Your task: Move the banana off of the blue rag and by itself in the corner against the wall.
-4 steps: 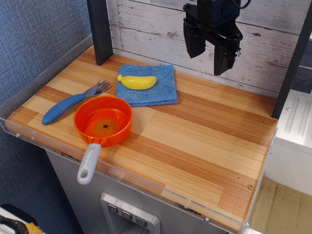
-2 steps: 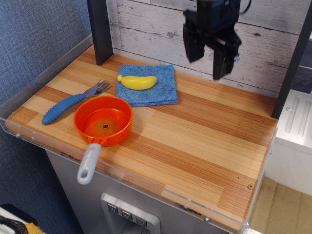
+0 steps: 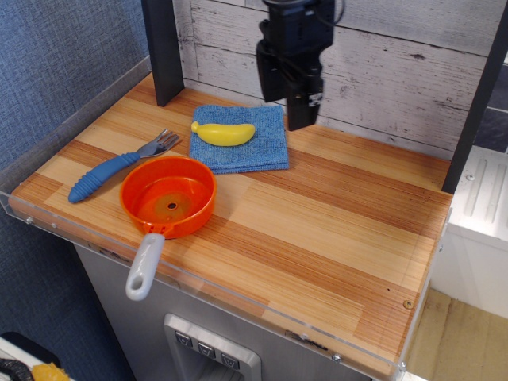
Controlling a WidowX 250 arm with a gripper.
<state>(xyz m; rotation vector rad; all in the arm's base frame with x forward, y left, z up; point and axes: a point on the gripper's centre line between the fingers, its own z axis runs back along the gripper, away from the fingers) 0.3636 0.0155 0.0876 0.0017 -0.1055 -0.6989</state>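
The yellow toy banana (image 3: 224, 133) lies on the left half of the blue rag (image 3: 254, 145), which rests on the striped wooden table near the plank wall (image 3: 381, 71). My black gripper (image 3: 286, 107) hangs open and empty in the air above the rag's far right corner, up and right of the banana. The bare corner (image 3: 176, 97) sits at the back left, where the black post (image 3: 163, 48) meets the wall.
An orange pan (image 3: 168, 197) with a grey handle sits at the front left. A blue-handled fork (image 3: 119, 167) lies left of it. A second black post (image 3: 476, 103) stands at the back right. A clear lip runs along the table's front edge.
My gripper has moved left along the wall and a little lower, from above the bare table right of the rag to above the rag's far right corner. The banana has not moved.
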